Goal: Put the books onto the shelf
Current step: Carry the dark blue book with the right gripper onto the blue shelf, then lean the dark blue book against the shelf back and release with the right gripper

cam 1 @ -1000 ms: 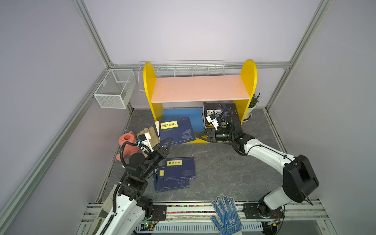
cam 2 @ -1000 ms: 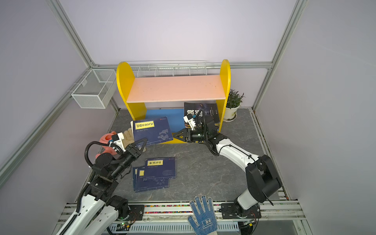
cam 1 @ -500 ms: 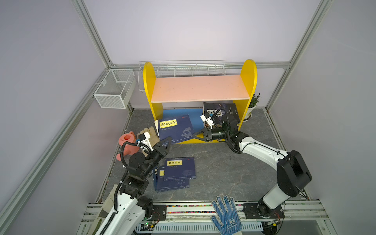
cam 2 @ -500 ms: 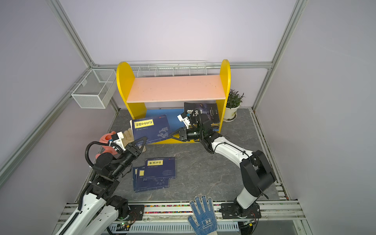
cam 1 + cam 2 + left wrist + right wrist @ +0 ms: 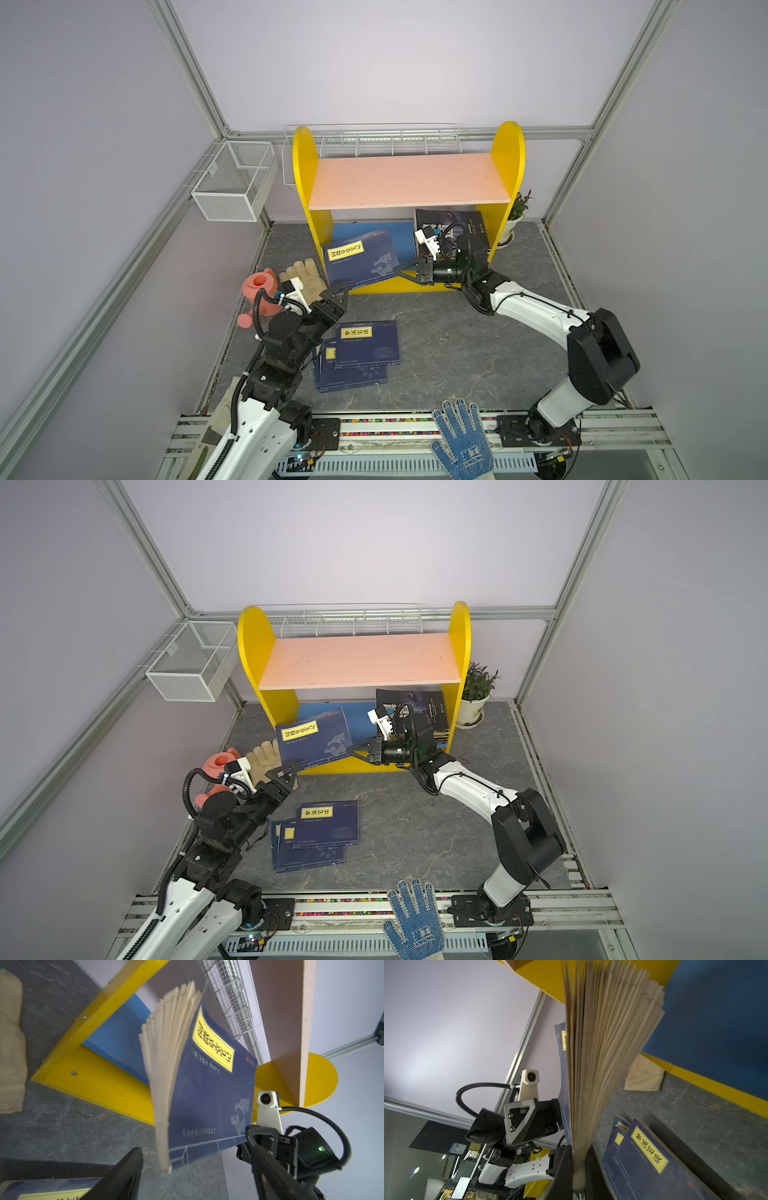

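A navy book with a yellow label [image 5: 359, 259] [image 5: 313, 737] hangs tilted in front of the shelf's blue lower board [image 5: 401, 237]. My right gripper [image 5: 398, 270] [image 5: 579, 1167] is shut on the book's right edge, and its pages fan out. My left gripper [image 5: 337, 293] [image 5: 197, 1169] is open at the book's lower left corner, which hangs between the jaws untouched. More navy books [image 5: 365, 347] [image 5: 648, 1157] lie stacked on the floor. Dark books [image 5: 457, 220] lie flat in a stack at the right end of the lower tier. The pink upper board [image 5: 409, 178] is bare.
A tan glove [image 5: 305, 276] and a pink watering can [image 5: 262, 291] lie left of the shelf. A white mesh basket [image 5: 232, 183] hangs on the left wall, with a wire rack [image 5: 374, 137] behind the shelf. A potted plant [image 5: 517, 216] stands at right, a blue glove [image 5: 461, 436] at the front rail.
My right gripper moved left and shut on the navy book's right edge. My left gripper then opened and let go of the book's lower left corner.
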Controlling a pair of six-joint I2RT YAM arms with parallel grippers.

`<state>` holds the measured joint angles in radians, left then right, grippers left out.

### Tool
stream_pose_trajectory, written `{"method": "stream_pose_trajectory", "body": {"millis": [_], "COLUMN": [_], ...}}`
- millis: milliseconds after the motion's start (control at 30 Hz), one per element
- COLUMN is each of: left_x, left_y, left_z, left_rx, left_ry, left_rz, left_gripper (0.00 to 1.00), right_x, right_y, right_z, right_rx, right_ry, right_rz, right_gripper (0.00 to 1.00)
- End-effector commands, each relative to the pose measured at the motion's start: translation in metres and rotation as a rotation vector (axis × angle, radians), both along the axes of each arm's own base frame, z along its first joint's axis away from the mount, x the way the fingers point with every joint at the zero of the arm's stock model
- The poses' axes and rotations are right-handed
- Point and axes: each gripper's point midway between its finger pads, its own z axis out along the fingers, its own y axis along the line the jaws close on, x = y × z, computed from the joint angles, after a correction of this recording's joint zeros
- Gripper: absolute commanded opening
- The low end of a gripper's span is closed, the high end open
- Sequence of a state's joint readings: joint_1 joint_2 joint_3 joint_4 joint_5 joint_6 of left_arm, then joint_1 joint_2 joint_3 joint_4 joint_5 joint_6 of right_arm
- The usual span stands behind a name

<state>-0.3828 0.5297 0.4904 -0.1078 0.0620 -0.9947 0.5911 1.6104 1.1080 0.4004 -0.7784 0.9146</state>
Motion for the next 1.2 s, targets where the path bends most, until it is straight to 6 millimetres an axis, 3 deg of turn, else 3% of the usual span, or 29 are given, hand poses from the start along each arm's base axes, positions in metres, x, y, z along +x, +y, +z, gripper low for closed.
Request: {"method": "stream_pose_trajectory", "body": {"millis": [0,167,367,533,733,1167], "left_x": [-0.007,-0.037,-0.055,-0.059,-0.061,-0.060], "left_y": [0.047,0.094,0.106,0.106,0.108,0.107], "left_z": [-0.032,-0.085,-0.114,-0.118,-0.117,-0.113], "left_rx": [0.093,0.186,0.205,0.172,0.168,0.182], "left_ry": [0.170,0.403,0.523,0.519,0.511,0.503], "left_rz": [0.243,0.468,0.524,0.525,0.529,0.521], "left_gripper": [0.83,0.83,0.83,0.83,0.83,0.83], "right_x": [0.016,0.038,0.055,0.064,0.077,0.086], "right_y": [-0.020,-0.032,-0.009,0.019,0.035,0.052], "right_z": [0.023,0.014,0.007,-0.006,-0.025,-0.051], "right_rx": [-0.015,-0.128,-0.173,-0.208,-0.227,-0.298], "right_ry": [-0.093,-0.108,-0.107,-0.077,0.000,0.070], "right_rz": [-0.160,-0.327,-0.361,-0.363,-0.402,-0.367], "right_gripper": [0.07,0.06,0.07,0.07,0.06,0.07]}}
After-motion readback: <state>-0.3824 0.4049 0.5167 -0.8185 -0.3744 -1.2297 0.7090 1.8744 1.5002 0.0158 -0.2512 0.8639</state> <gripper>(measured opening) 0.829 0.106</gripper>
